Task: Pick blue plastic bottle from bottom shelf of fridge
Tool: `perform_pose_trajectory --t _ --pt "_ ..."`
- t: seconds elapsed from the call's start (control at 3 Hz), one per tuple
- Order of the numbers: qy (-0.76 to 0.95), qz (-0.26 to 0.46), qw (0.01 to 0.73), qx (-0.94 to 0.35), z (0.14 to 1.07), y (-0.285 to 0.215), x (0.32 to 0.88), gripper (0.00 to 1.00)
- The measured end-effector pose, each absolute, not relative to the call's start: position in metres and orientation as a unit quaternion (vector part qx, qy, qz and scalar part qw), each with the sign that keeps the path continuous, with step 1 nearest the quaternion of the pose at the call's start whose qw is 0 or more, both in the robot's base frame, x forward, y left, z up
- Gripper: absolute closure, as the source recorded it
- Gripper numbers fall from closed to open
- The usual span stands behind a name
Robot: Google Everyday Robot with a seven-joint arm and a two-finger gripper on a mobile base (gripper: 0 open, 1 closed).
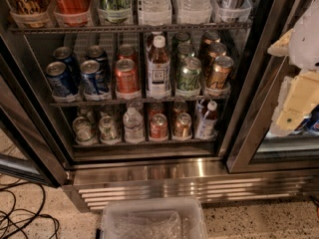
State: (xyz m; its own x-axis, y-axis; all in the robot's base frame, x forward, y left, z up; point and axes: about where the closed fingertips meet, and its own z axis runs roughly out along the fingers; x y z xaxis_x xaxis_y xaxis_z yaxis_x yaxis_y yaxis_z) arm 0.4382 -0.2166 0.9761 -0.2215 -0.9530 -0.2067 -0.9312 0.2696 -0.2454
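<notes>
Overall: fridge [149, 176] seen from front and slightly above, racks packed with drinks.
bottle [206, 119]: white cap, dark reddish liquid, pale blue-and-white label; upright at the front of the rightmost lane, nothing touching it from outside.
bottom shelf [144, 143]: lowest dark rack, directly under bottle; clear lane dividers.
gripper [299, 101]: up and to the right of bottle, well apart, outside the racks past the steel door post; only cream and white parts showing; cannot tell whether wide or narrow.
copper can [182, 125]: next lane left of bottle, just beside it.
red can [158, 126]: two lanes left of bottle.
water bottle [133, 125]: three lanes left of bottle, clear, white cap.
silver cans [83, 130]: far left of bottle, same rack.
gold can [219, 73]: one rack up, right above bottle.
green can [189, 75]: one rack up, slightly left of bottle.
amber bottle [158, 66]: one rack up, further left of bottle; taller, white label.
orange can [126, 76]: one rack up, well left of bottle.
blue cans [60, 78]: one rack up, far left of bottle.
grille [199, 190]: ribbed steel, below bottle.
bin [152, 218]: clear plastic, on the floor below and left of bottle.
cables [25, 218]: dark, on the floor far down-left of bottle.
</notes>
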Motion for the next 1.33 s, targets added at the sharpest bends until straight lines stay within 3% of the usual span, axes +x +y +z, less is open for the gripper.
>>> perform_pose_trajectory --t 0.67,1.33 --pt "0.778 -0.033 0.145 -0.611 0.963 -0.211 0.433 0.0" --pt "0.78 0.044 0.167 -0.601 0.876 -0.179 0.383 0.0"
